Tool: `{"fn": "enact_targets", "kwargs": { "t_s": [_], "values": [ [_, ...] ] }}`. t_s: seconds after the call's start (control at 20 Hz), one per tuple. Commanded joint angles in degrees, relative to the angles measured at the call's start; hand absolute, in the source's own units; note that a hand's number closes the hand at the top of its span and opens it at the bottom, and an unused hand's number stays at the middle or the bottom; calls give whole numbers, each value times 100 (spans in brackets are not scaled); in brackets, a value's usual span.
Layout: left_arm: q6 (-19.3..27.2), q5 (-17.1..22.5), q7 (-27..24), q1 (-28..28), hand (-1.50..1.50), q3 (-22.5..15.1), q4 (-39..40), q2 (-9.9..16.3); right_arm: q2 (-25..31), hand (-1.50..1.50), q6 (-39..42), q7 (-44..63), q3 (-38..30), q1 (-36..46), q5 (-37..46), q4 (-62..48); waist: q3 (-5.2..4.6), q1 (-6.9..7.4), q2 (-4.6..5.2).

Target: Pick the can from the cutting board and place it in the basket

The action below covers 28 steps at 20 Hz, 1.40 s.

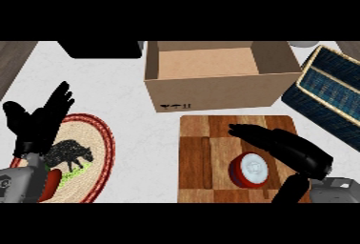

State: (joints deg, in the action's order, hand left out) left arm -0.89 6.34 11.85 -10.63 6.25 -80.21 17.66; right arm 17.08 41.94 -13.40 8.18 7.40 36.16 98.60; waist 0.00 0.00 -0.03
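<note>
The can (250,167) stands on the cutting board (204,152), lower right of the frame. The right hand (295,150) hovers beside it, fingers open. Closing off-centre could tip it. The basket (330,90) sits upper right; the left hand (38,121) rests open.

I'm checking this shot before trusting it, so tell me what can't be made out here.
All in the head view:
- can: only its top and part of its red side show; its label can't be read.
- right hand: whether it touches the can cannot be told from above.
- basket: cut off by the right edge.
- plate: partly covered by the left hand and forearm.
- dark object at top: cropped, unidentifiable.
</note>
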Motion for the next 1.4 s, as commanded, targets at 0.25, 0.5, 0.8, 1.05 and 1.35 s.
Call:
{"fn": "enact_targets", "kwargs": {
  "t_s": [0.25,0.5,0.8,1.05,1.35],
  "values": [
    [-346,59,69,-14,0,257,-39,48,-175,-150,-466,-150,267,-76,712,-107,0,7,1],
    [-256,-160,159,-48,0,278,-59,-64,-58,-150,-578,-452,266,-290,1003,-208,0,0,0],
    [-114,-175,438,-41,0,169,-387,-269,182,150,-854,-737,822,-124,1692,-277,2,34,-7],
    [-424,-141,82,-402,0,473,330,-37,-101,150,-1249,-828,947,-339,1989,-500,0,-10,4],
    [-383,-260,205,-158,0,387,92,-92,-196,150,-1301,-915,1067,-411,2083,-470,0,-1,0]
  ]
}}
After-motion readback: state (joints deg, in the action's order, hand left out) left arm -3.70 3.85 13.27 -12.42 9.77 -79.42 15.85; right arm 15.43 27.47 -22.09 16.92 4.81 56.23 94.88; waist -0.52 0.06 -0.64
